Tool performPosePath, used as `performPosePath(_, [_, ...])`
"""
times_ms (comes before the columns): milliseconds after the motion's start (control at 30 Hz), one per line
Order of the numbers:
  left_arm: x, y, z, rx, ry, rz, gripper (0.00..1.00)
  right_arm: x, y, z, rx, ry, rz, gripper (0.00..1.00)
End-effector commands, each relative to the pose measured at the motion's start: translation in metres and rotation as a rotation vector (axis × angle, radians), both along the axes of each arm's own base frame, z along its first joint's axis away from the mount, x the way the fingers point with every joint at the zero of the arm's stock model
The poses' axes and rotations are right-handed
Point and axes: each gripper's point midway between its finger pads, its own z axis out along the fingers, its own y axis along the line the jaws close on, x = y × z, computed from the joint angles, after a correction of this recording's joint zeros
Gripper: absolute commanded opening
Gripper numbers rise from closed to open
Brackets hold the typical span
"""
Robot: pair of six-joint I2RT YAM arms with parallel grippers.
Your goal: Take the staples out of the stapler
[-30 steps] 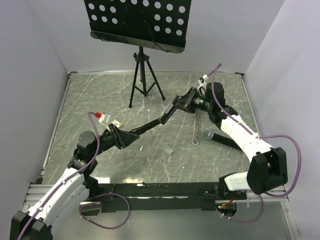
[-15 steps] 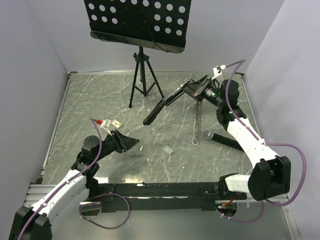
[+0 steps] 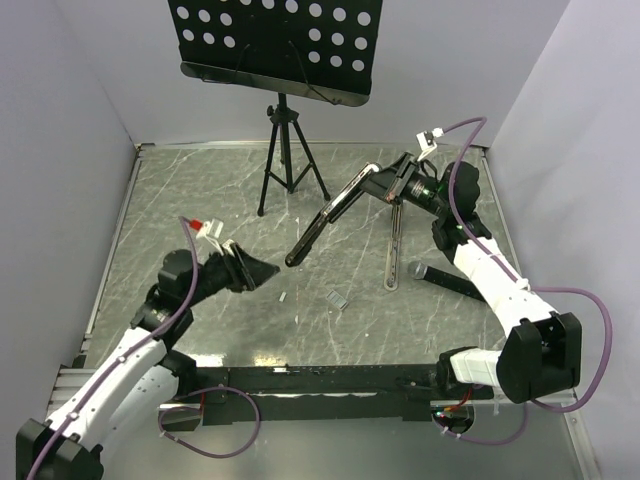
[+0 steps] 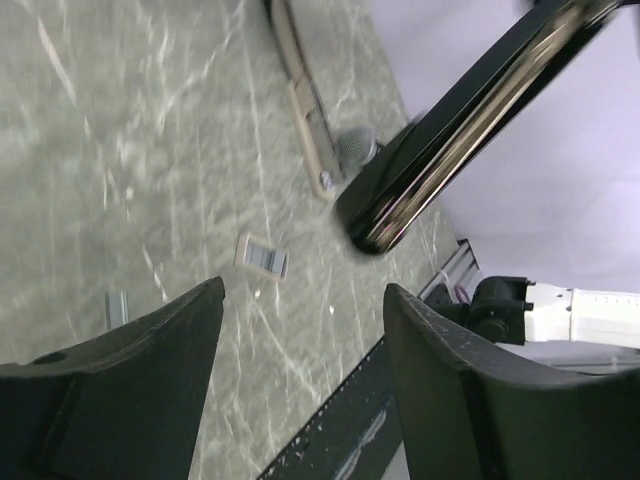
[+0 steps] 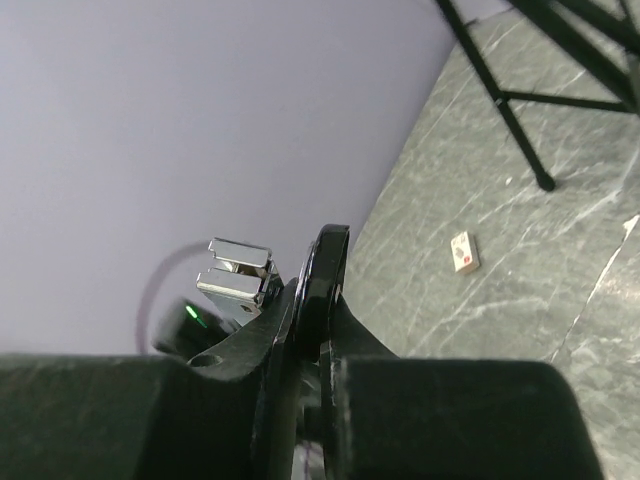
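Note:
My right gripper (image 3: pixel 398 186) is shut on the stapler's black arm (image 3: pixel 328 214) and holds it tilted in the air, its free end down toward the table's middle. In the right wrist view (image 5: pixel 318 335) the black arm (image 5: pixel 328 270) sits between my fingers, with a silvery metal end (image 5: pixel 238 272) beside it. The stapler's slim metal rail (image 3: pixel 393 248) lies on the table; it also shows in the left wrist view (image 4: pixel 303 95). The staples (image 3: pixel 338 298) lie loose on the table, below the black arm (image 4: pixel 470 105) in the left wrist view (image 4: pixel 262 257). My left gripper (image 3: pixel 255 270) is open and empty (image 4: pixel 305 290).
A black tripod (image 3: pixel 288 160) carrying a perforated music stand (image 3: pixel 275 45) stands at the back. A small grey piece (image 3: pixel 284 296) lies left of the staples. A small white tile (image 3: pixel 233 246) lies near my left gripper. A black stick with a grey round head (image 3: pixel 440 277) lies at the right.
My left gripper has let go of the stapler's lower end and opened wider. My right gripper has carried the black arm up.

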Motion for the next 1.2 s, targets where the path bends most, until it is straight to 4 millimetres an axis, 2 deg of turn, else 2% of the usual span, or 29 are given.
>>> performPosePath(0, [0.001,0.002,0.040,0.112,-0.127,-0.051,0.70,-0.038,0.013,0.024,0.008,-0.218,0.208,0.00])
performPosePath(133, [-0.006,-0.011,0.066,0.138,-0.194,-0.189,0.72,-0.052,0.022,0.009,-0.032,-0.233,0.322,0.00])
performPosePath(167, [-0.015,-0.018,0.078,0.120,-0.232,-0.273,0.72,-0.055,0.024,0.007,-0.039,-0.237,0.337,0.00])
performPosePath(300, [-0.027,-0.038,0.089,0.054,-0.227,-0.457,0.71,-0.074,0.038,0.006,-0.065,-0.285,0.434,0.00])
performPosePath(500, [-0.043,-0.054,0.114,-0.076,-0.263,-0.586,0.76,-0.096,0.072,0.007,-0.060,-0.300,0.546,0.00])
performPosePath(567, [-0.048,-0.056,0.112,-0.095,-0.259,-0.602,0.77,-0.104,0.083,0.013,-0.038,-0.313,0.587,0.00])
performPosePath(667, [-0.045,-0.057,0.105,-0.081,-0.249,-0.602,0.77,-0.111,0.096,0.017,-0.008,-0.313,0.630,0.00])
performPosePath(900, [-0.049,-0.061,0.100,-0.113,-0.232,-0.640,0.76,-0.114,0.117,0.019,0.006,-0.299,0.671,0.00])
performPosePath(1167, [-0.060,-0.063,0.094,-0.166,-0.215,-0.676,0.70,-0.110,0.123,0.023,0.037,-0.280,0.663,0.00])
